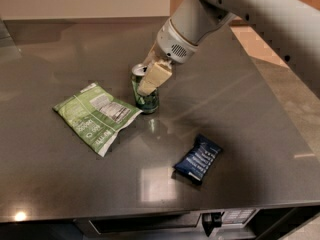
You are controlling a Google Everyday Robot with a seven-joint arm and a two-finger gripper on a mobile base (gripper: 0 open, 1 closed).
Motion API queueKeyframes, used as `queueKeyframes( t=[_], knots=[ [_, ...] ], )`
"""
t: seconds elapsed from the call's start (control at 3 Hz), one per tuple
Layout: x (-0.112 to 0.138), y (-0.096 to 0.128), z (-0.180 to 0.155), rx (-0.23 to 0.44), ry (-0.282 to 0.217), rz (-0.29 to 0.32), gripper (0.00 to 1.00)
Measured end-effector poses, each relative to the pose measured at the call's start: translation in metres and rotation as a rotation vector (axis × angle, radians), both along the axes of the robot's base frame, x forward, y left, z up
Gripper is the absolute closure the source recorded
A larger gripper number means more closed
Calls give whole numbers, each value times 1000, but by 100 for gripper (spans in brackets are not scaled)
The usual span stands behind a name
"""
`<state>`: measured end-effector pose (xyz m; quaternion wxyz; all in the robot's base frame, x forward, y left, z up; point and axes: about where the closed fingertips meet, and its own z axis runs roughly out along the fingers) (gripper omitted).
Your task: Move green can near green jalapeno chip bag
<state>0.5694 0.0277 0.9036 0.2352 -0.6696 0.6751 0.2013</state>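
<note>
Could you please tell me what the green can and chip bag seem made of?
The green can looks like glossy metal, with silvery top rim; the tool sits at its upper side. The green jalapeno chip bag is probably thin plastic film: crinkled, faintly shiny.

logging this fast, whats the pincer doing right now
pincer: down at the top of the can, which stands by the bag; open or closed cannot be told
</note>
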Motion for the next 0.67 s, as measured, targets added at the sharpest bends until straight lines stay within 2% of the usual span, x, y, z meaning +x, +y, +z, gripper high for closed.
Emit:
queueKeyframes(
  t=[0.33, 0.67],
  knots=[
    [0, 1, -1, 0, 1, 2, 0],
    [0, 1, -1, 0, 1, 2, 0]
  ],
)
